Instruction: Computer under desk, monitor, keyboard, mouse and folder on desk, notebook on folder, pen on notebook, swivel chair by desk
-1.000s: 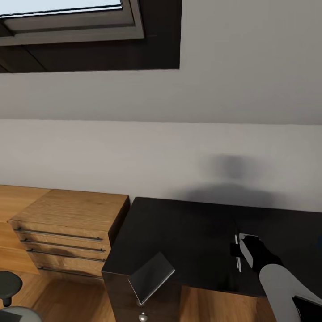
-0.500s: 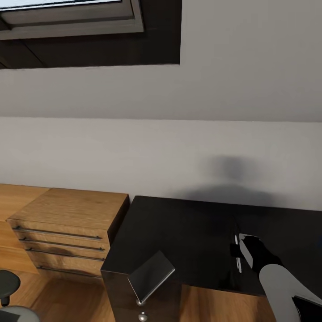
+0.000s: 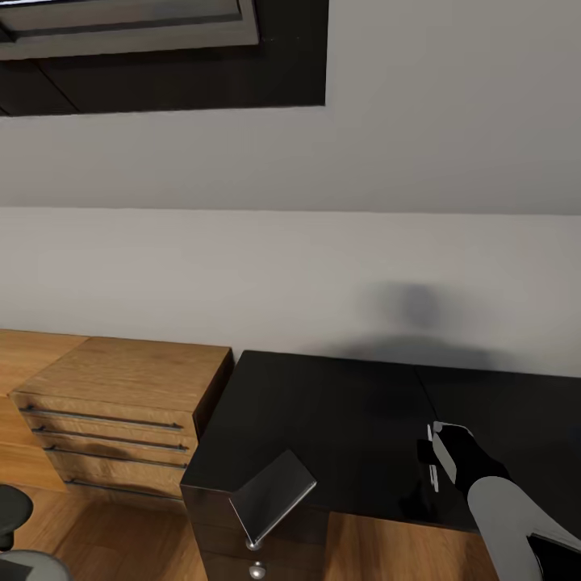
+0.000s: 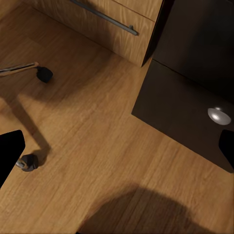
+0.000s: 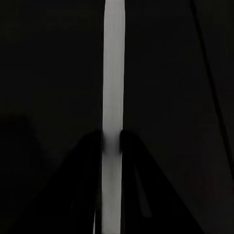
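The glossy black desk (image 3: 339, 411) fills the lower middle of the head view. A thin grey notebook (image 3: 273, 496) sits tilted over its front left corner, above the drawer unit (image 3: 242, 541) with a silver knob (image 4: 218, 115). My right gripper (image 3: 434, 461) hovers over the desk's right part, shut on the pen (image 5: 113, 97), a thin silver-white stick (image 3: 432, 476). My left gripper (image 4: 117, 151) is open above the wood floor beside the drawer unit, with nothing between its fingers (image 4: 9, 156). Part of the swivel chair (image 3: 12, 516) shows at the lower left, its castors (image 4: 29, 162) on the floor.
A light-wood drawer chest (image 3: 121, 403) stands against the wall, touching the desk's left side. A plain grey wall (image 3: 323, 266) rises behind the desk, with a dark-framed window (image 3: 161, 48) high up. Wood floor (image 4: 97, 122) lies between the chair and the drawer unit.
The whole head picture has shifted up a little, so the camera has tilted. My right gripper still holds the pen over the desk; the notebook has stayed in place.
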Available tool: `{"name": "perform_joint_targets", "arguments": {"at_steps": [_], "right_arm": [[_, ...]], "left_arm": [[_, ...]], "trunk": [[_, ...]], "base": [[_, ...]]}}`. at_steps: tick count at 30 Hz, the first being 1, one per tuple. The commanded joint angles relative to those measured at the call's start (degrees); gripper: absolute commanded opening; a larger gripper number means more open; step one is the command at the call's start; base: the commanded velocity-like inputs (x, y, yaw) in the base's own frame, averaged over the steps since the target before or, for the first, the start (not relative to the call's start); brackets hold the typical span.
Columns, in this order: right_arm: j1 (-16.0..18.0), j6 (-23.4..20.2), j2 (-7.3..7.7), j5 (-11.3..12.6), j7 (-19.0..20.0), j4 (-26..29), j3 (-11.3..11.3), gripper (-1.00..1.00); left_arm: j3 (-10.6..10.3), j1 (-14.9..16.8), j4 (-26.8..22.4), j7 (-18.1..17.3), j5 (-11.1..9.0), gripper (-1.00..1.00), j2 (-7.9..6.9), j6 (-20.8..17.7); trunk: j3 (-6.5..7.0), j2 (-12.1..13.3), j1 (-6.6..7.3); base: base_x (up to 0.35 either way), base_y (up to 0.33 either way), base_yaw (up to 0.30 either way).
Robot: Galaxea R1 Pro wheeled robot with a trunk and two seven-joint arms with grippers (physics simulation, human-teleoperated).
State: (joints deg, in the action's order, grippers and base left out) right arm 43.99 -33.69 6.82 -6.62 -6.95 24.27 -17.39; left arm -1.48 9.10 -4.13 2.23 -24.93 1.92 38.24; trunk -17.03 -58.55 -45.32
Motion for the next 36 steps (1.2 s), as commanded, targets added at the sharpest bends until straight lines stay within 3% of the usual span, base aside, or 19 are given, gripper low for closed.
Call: {"name": "perform_joint_targets", "arguments": {"at_steps": [1, 10, 21, 22, 36], "right_arm": [[0.05, -0.27, -0.05, -0.5, 0.2, 0.08, -0.36, -1.0], [0.05, -0.19, -0.05, -0.5, 0.18, 0.08, -0.36, -1.0], [0.05, -0.28, -0.05, -0.5, 0.18, 0.08, -0.36, -1.0], [0.05, -0.3, -0.05, -0.5, 0.18, 0.08, -0.36, 1.0], [0.05, -0.25, -0.37, -0.33, 0.49, 0.46, -0.43, 1.0]], "left_arm": [[-0.18, 0.04, 0.03, 0.23, -0.04, 1.0, 0.01, 0.17], [-0.19, 0.04, 0.04, 0.23, -0.03, 1.0, 0.01, 0.17], [-0.19, 0.04, 0.0, 0.23, -0.03, 1.0, 0.0, 0.17], [-0.19, 0.04, 0.0, 0.23, -0.03, 1.0, 0.01, 0.17], [-0.19, 0.04, 0.02, 0.23, 0.03, 1.0, -0.07, 0.17]], "trunk": [[-0.26, -0.47, -0.23], [-1.87, -4.08, -2.21], [-1.87, -4.08, -2.21], [-1.87, -4.08, -2.21], [-1.87, -4.08, -2.21]], "base": [[0.0, 0.0, 0.0], [0.0, 0.0, 0.0], [0.0, 0.0, 0.0], [0.0, 0.0, 0.0], [0.0, 0.0, 0.0]]}}
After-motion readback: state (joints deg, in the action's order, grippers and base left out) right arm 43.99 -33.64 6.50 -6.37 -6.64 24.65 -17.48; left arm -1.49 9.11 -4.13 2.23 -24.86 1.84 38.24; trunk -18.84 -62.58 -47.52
